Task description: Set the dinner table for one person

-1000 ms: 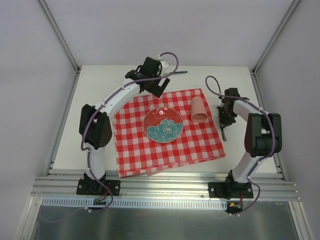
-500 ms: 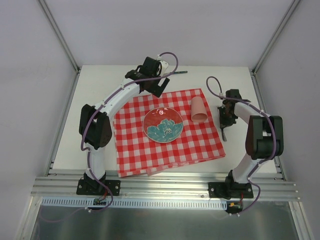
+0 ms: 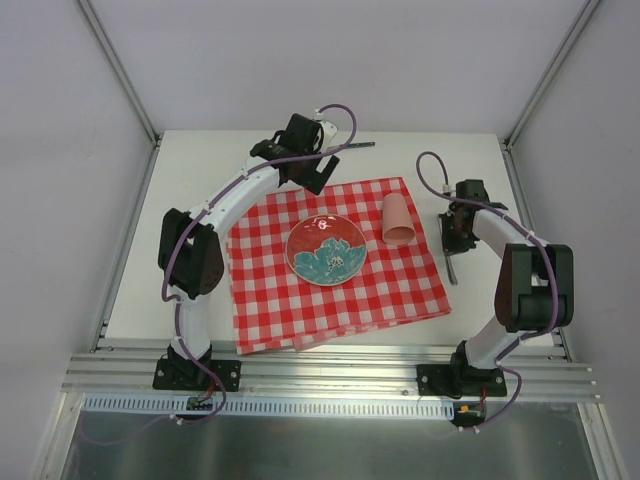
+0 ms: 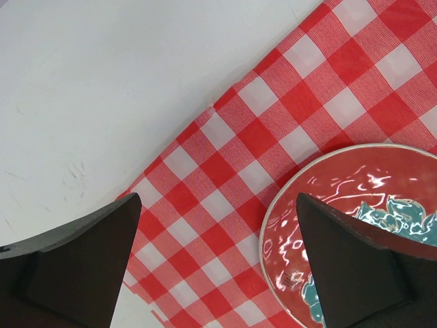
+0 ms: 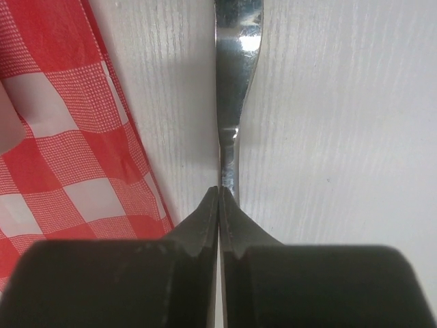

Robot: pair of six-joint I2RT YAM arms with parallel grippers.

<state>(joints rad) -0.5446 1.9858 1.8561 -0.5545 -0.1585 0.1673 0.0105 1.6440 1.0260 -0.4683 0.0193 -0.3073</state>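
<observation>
The dinner table [image 3: 200,190] is off-white, with a red-and-white checked cloth [image 3: 330,295] spread in its middle. On the cloth rests a red plate [image 3: 326,249] with a teal flower, and a pink cup [image 3: 398,221] lies on its side. A metal utensil [image 5: 235,82] lies flat on the table just right of the cloth; it also shows in the top view [image 3: 450,270]. My right gripper [image 5: 220,190] is shut, its tips pressed together over the utensil's handle. My left gripper [image 4: 218,205] hangs open and empty above the cloth's far-left part, beside the plate [image 4: 355,225].
A second dark utensil [image 3: 360,146] lies near the table's back edge behind the left arm. An aluminium rail [image 3: 330,375] runs along the near edge. White walls enclose the table on three sides.
The right arm's elbow has swung out to the right, and its jaws have stayed shut. The left arm has not moved.
</observation>
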